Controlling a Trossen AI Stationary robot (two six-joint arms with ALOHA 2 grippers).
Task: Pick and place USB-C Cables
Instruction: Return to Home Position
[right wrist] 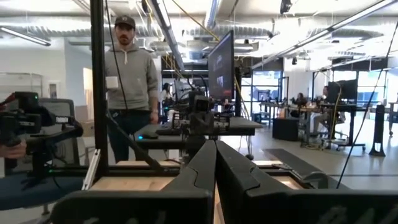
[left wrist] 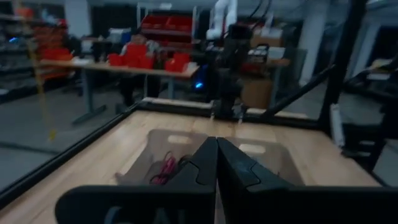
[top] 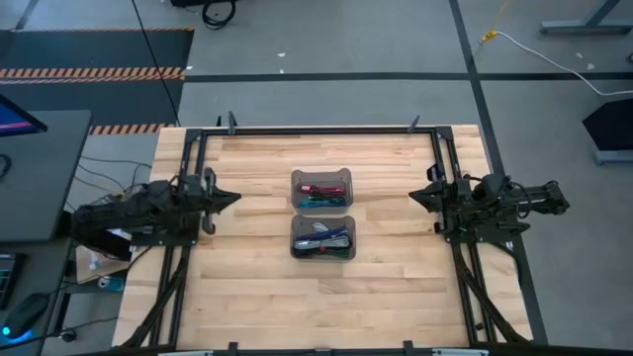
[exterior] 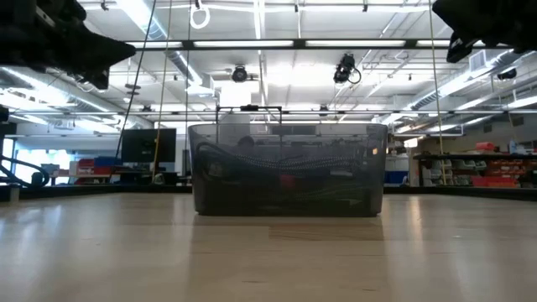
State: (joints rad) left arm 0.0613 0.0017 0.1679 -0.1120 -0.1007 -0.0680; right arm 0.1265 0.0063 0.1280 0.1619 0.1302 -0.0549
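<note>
Pale wooden table (top: 257, 297) inside a black frame (top: 316, 130), grey workshop floor all round. At mid-table, upper bin (top: 295, 178) and lower bin (top: 352, 253), so called as they sit in the high view, both translucent grey and just beside each other.

Inside the upper bin, maroon cable (top: 324, 186) with teal cable (top: 320, 201) next to it. Inside the lower bin, a tangle of cables (top: 324, 239), white, purple and green among them, all within the walls. From table height, only dim strands behind a smoky wall, colours hard to tell.

Left gripper (top: 235, 197) over the table's left edge, lifted off the wood, pointing inward at the bins and well apart from them. Fingers (left wrist: 202, 165) pressed flat together, nothing between.

Right gripper (top: 413, 195) opposite, over the right edge, likewise lifted, aimed inward, well apart from the bins. Fingers (right wrist: 200, 168) closed tight against each other, empty.

Beyond the table in the right wrist view, a person (right wrist: 129, 74) in a grey hooded top and cap, standing.
</note>
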